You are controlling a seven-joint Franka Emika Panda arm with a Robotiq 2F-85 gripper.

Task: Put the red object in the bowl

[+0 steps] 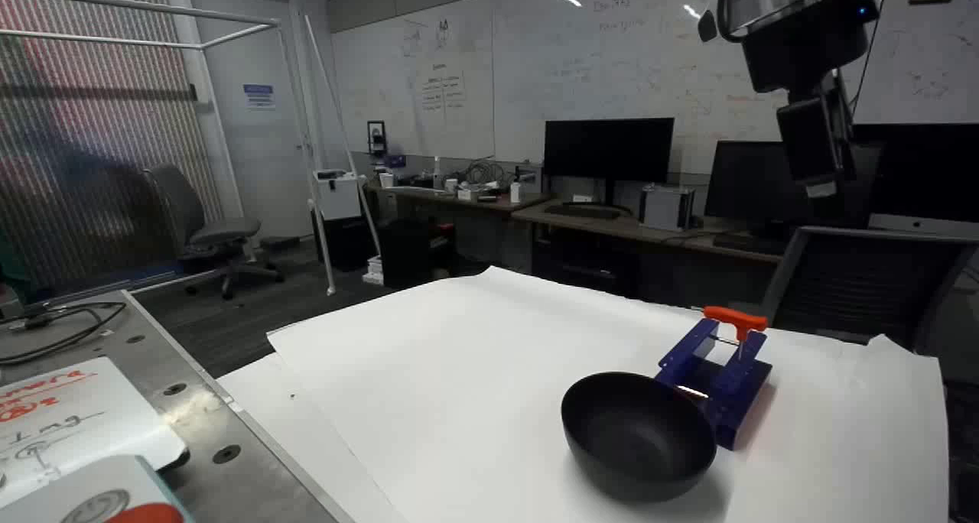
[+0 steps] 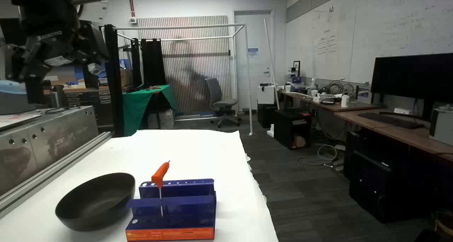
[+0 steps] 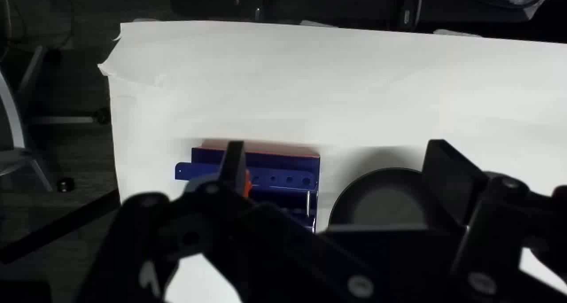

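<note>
The red object has a red-orange T-shaped handle on a thin metal shaft. It stands upright in a blue metal holder in both exterior views. In the wrist view only a sliver of red shows beside a finger. The black bowl sits beside the holder, also in an exterior view. In the wrist view a narrow gap separates the bowl from the holder. My gripper is open and empty, its fingers wide apart. It hangs high above the table in both exterior views.
White paper covers the table. A metal bench with cables and a marked board borders it. Office chairs and desks with monitors stand beyond the table's edges.
</note>
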